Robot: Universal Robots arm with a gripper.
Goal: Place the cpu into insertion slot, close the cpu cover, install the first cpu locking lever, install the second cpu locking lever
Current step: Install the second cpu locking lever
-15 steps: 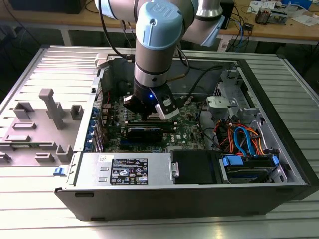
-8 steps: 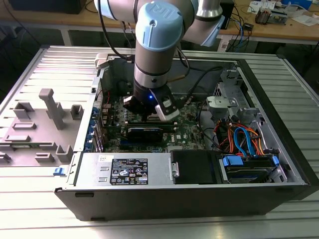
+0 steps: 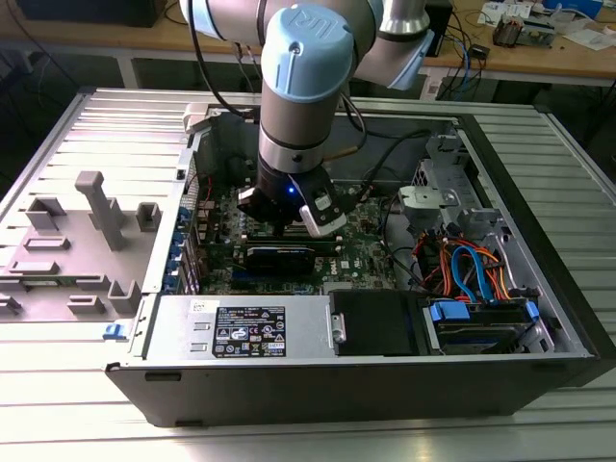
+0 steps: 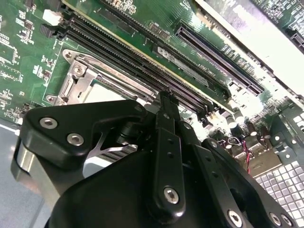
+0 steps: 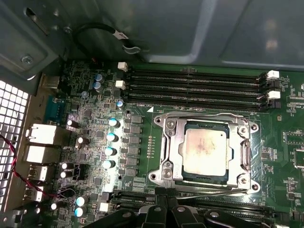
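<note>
The cpu (image 5: 205,151), a silver-grey square, lies in the insertion slot (image 5: 159,177) on the green motherboard (image 5: 142,95). The silvery cpu cover (image 5: 173,142) lies flat around it. One thin wire locking lever (image 5: 204,115) runs along the socket side by the memory slots, and another (image 5: 213,190) runs along the opposite side. My gripper (image 5: 164,194) is shut, with its black tips right at that second lever's side of the socket. In the second wrist view the gripper (image 4: 165,97) hangs over the edge of the cover (image 4: 78,76). The exterior view has the gripper (image 3: 289,229) low inside the open computer case.
Black memory slots (image 5: 194,85) lie beside the socket, and a row of capacitors (image 5: 111,142) stands on its other side. A long black card (image 3: 279,256) sits close to the gripper. Orange and blue cables (image 3: 462,269) and a drive bay fill the exterior view's right. A grey fixture (image 3: 91,207) stands outside the case.
</note>
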